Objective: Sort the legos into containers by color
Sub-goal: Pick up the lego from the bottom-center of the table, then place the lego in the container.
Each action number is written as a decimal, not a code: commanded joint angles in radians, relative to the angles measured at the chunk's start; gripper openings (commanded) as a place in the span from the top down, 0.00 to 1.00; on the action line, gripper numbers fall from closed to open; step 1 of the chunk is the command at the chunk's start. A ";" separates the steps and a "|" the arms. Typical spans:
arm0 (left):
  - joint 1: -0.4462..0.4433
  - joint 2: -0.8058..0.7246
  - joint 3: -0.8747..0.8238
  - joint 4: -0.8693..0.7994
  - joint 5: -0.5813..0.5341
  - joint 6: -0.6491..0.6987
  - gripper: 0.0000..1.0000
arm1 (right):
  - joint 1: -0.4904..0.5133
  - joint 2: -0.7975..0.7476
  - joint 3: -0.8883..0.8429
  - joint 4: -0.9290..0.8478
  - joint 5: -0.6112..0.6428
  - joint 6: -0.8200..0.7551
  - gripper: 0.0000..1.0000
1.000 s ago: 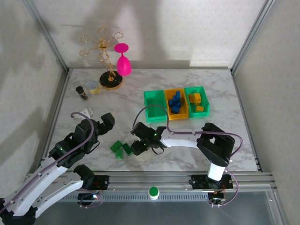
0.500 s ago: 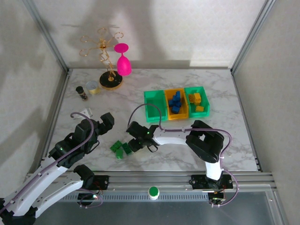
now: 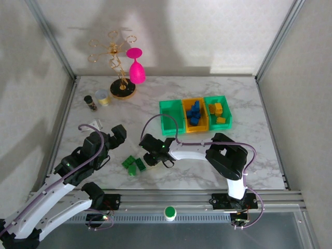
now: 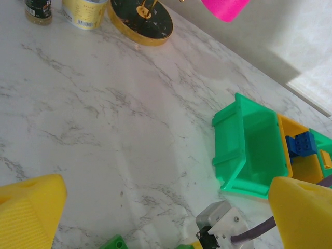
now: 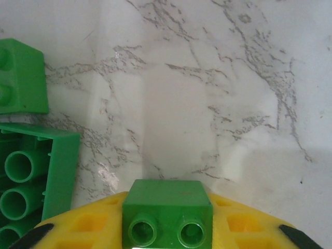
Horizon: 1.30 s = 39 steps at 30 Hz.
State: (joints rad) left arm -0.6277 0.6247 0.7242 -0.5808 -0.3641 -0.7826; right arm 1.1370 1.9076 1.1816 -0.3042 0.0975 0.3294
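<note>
Narrowed since a second ago, jaws of the right gripper point(image 3: 149, 160) pinch one green lego point(image 5: 170, 212) at 6 o'clock beside loose green legos point(image 3: 134, 165), while the left gripper point(image 3: 118, 133) waits wide and empty at 9 o'clock, keeping clear the way to the empty green container point(image 4: 231, 150) at 12 o'clock.

Right wrist view: the centre green brick point(image 5: 168, 212) sits between the pads point(image 5: 83, 228) of the right gripper point(image 5: 168, 228). The bottom edge cuts off its lower face and both pads. At the left edge, the studded green brick point(image 5: 21, 78) and the upturned green brick point(image 5: 33, 176) are cropped, and a pad covers the latter's lower corner.

Left wrist view: the fingers point(image 4: 31, 212) of the left gripper point(image 4: 166, 215), spread wide, run off the lower corners. The top edge crops the dark jar point(image 4: 39, 8), the cup point(image 4: 85, 11) and the pink glass point(image 4: 225, 6). The right edge crops the yellow-orange bin point(image 4: 295, 128).

Top view: the blue bricks point(image 3: 194, 113) are too small to count.
</note>
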 commanded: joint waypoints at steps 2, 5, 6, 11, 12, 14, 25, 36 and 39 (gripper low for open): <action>-0.006 -0.001 -0.006 0.002 -0.009 0.011 0.00 | 0.003 -0.026 0.031 -0.043 0.024 0.014 0.79; -0.006 0.004 -0.003 0.018 -0.004 0.020 0.00 | -0.013 -0.066 0.030 -0.051 0.028 0.029 0.79; -0.006 0.009 0.001 0.023 -0.003 0.025 0.00 | -0.022 -0.087 0.030 -0.056 0.033 0.036 0.79; -0.006 0.052 0.027 0.053 0.024 0.051 0.00 | -0.085 -0.187 0.032 -0.082 0.050 0.069 0.78; -0.006 0.060 0.033 0.066 0.032 0.058 0.00 | -0.098 -0.200 0.037 -0.095 0.060 0.074 0.78; -0.007 0.079 0.046 0.088 0.045 0.074 0.00 | -0.123 -0.227 0.055 -0.119 0.088 0.081 0.79; -0.006 0.219 0.116 0.230 0.137 0.147 0.00 | -0.315 -0.264 0.196 -0.222 0.171 0.106 0.78; -0.006 0.321 0.132 0.333 0.201 0.154 0.00 | -0.420 -0.093 0.358 -0.231 0.215 0.081 0.78; -0.006 0.333 0.129 0.338 0.202 0.155 0.01 | -0.425 -0.032 0.387 -0.210 0.207 0.060 0.78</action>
State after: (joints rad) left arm -0.6277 0.9508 0.8268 -0.2779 -0.1787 -0.6464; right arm 0.7147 1.8248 1.5333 -0.5121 0.2893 0.4080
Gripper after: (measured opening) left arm 0.996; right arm 0.329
